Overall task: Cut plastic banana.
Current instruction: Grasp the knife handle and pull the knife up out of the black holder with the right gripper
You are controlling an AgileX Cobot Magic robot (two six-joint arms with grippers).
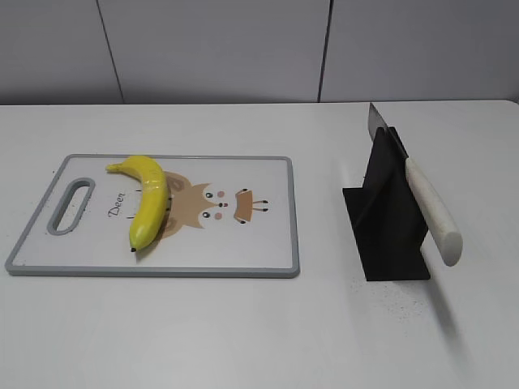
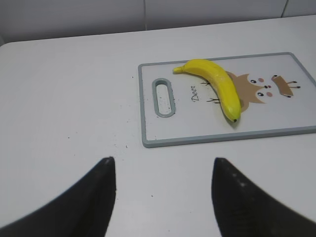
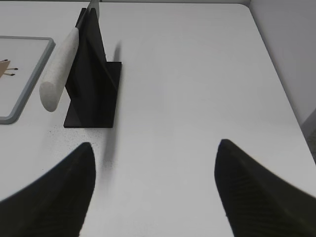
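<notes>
The plastic banana (image 1: 148,197) is glossy yellow and whole. It lies on the left half of the white cutting board (image 1: 268,251), which has a grey rim and a deer picture. It also shows in the left wrist view (image 2: 216,85). A knife (image 1: 430,212) with a white handle rests slanted in a black stand (image 1: 389,219), handle toward the front; it also shows in the right wrist view (image 3: 58,79). My left gripper (image 2: 163,165) is open and empty, over bare table in front of the board. My right gripper (image 3: 154,148) is open and empty, to the front right of the stand. Neither gripper shows in the exterior view.
The cutting board (image 2: 217,139) has a handle slot (image 2: 163,97) at its left end. The table's right edge (image 3: 276,74) runs close to the right gripper. A grey panelled wall (image 1: 219,49) stands behind the table.
</notes>
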